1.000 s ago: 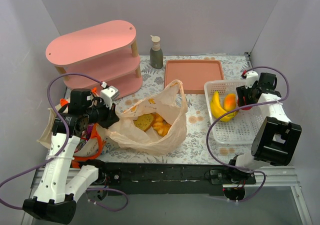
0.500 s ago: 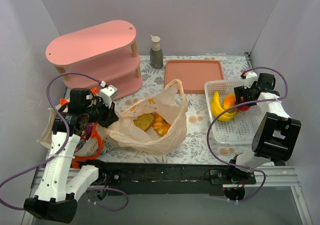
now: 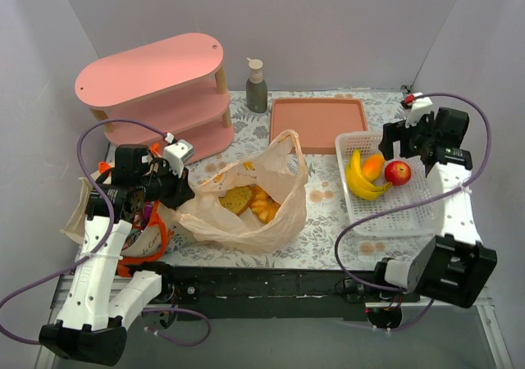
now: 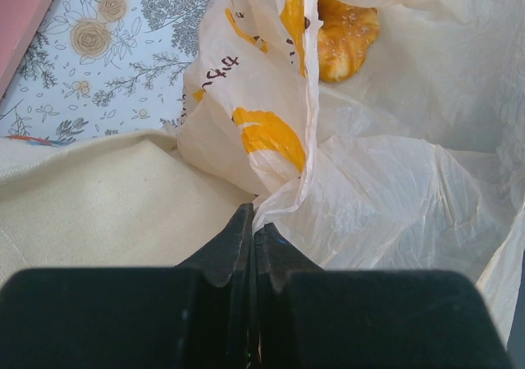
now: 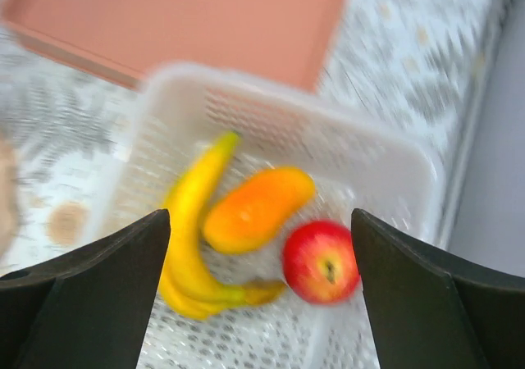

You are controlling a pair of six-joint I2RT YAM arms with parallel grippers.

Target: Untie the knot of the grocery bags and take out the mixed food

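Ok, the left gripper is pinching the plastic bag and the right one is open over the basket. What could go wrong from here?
The left gripper is shut on only a thin fold of the crinkly tan plastic bag. A pull might tear it or slip off, collapsing the mouth over the brown bread slice and golden pastry inside. The right arm's purple cable appears to drape across the white mesh basket, so reaching towards the bag might drag it.

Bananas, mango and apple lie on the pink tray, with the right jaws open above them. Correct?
Not the tray: bananas, mango and apple lie in the white basket, per the right wrist view. The right jaws are open above them.
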